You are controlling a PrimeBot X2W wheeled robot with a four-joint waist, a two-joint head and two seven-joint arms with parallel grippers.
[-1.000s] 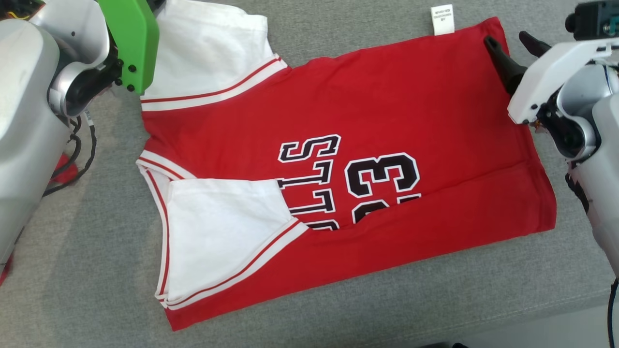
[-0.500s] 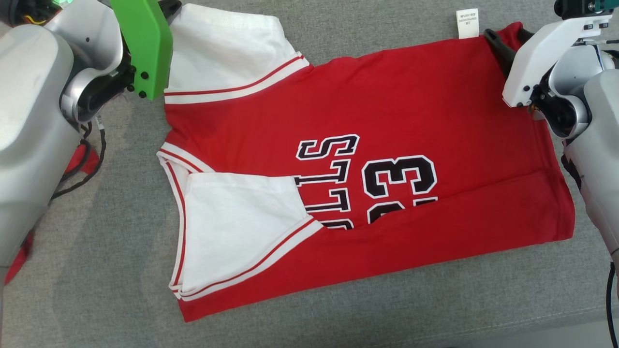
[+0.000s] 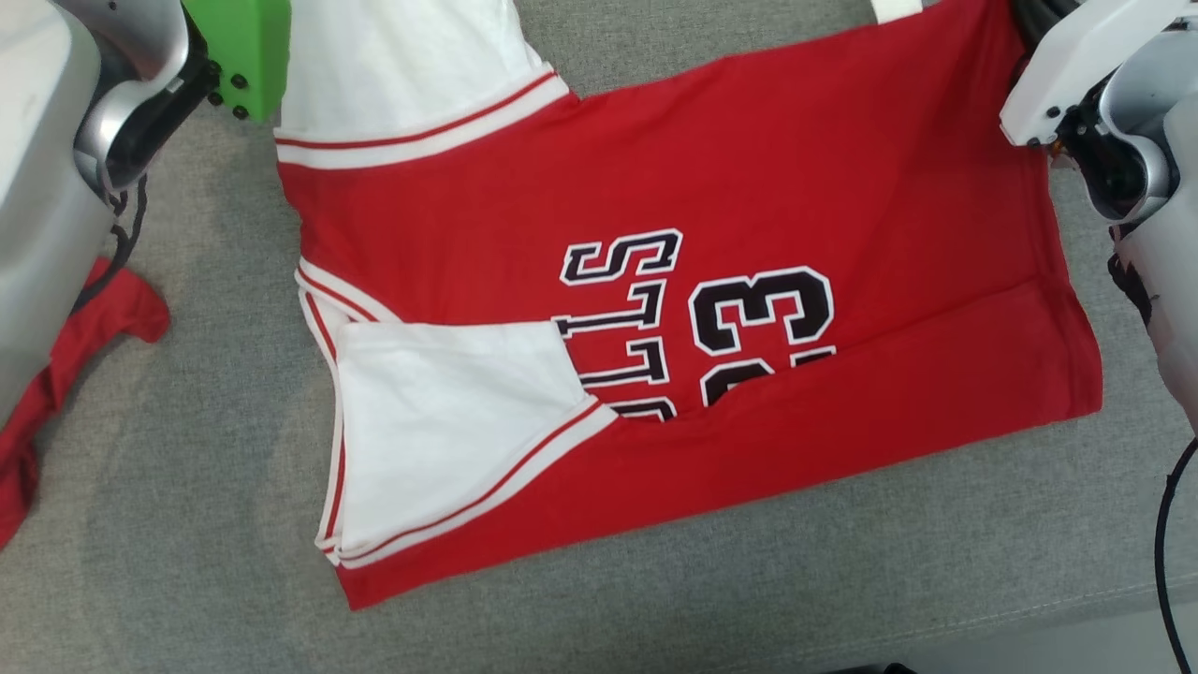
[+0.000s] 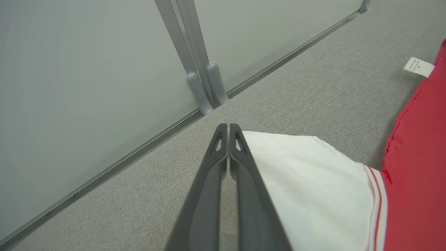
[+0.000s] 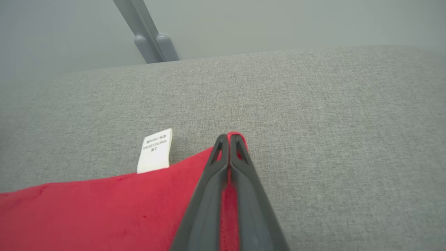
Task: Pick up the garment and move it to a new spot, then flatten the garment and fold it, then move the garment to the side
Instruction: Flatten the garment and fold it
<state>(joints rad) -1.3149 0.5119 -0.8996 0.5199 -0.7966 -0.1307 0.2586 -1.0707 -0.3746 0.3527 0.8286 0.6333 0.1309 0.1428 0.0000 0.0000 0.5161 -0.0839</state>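
A: Where do we have the jersey (image 3: 796, 168)?

B: Spread across the middle of the grey fabric desk (image 3: 187, 562), neck to our left and hem to our right. The near white sleeve (image 3: 449, 421) is folded in over the chest. The near long edge looks turned up over the lettering, so we judge the fold half made.

A: And our grip?

B: Our right claw (image 5: 229, 137) is pressed shut on the far hem corner. Red cloth shows between its fingers, just beside the care label (image 5: 155, 150). Our left claw (image 4: 228, 127) is closed too, its tip touching the edge of the far white sleeve (image 4: 313, 181), but we cannot tell whether any cloth is pinched.

A: What could go wrong?

B: We have only the very tip of that corner — a pull toward us could slip it free. If the left lets go early, one side alone would rise and the fold would go skew. The tucked near sleeve could flop open if we jerk the cloth. And the loose red cloth (image 3: 56, 374) beside our left arm could get dragged along.

A: How do our arms sit?

B: Both reach to the far edge, well apart — the left with its green wrist cover (image 3: 239, 47) by the sleeve, the right with its white wrist cover (image 3: 1076, 65) above the hem corner. The right claw lies low, the left higher, both with fingers pointing toward the back panel (image 5: 278, 21).
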